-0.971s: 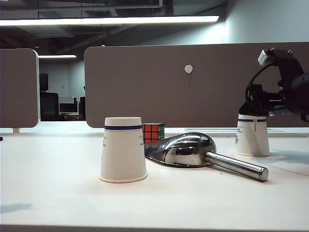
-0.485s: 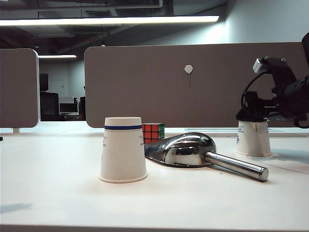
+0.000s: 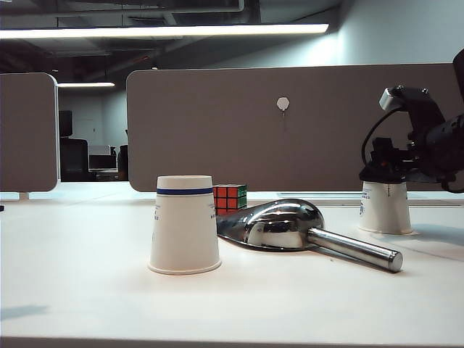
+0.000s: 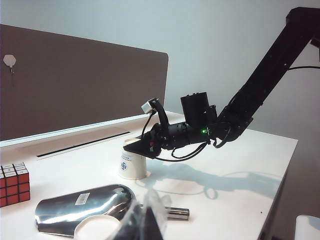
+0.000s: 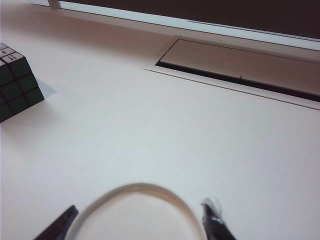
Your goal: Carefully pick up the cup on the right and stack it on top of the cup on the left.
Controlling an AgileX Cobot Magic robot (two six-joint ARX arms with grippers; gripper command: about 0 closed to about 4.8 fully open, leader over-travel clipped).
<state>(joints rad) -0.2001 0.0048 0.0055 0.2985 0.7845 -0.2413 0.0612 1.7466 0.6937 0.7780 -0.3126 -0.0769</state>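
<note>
The left cup point(image 3: 185, 225), white paper with a blue band, stands upside down near the table's front. Its rim point(image 4: 97, 225) shows in the left wrist view. The right cup point(image 3: 386, 210) stands upside down at the far right, seen too in the left wrist view point(image 4: 132, 165). My right gripper point(image 3: 384, 174) sits over that cup's top and hides its band. In the right wrist view its fingertips point(image 5: 212, 210) are on either side of the cup point(image 5: 135, 217), and the gripper point(image 5: 140, 207) is closing on it. My left gripper point(image 4: 145, 222) hangs shut and shows only in the left wrist view.
A shiny metal scoop point(image 3: 283, 225) with a long handle point(image 3: 355, 250) lies between the two cups. A colour cube point(image 3: 230, 197) sits behind the left cup, visible also in the right wrist view point(image 5: 17, 87). A grey partition point(image 3: 290, 130) backs the table, with a cable slot point(image 5: 240, 75) before it.
The right gripper came down over the right cup's top and its jaws narrowed onto it. The cup shifted slightly to the right. The left cup, scoop and cube stayed put.
</note>
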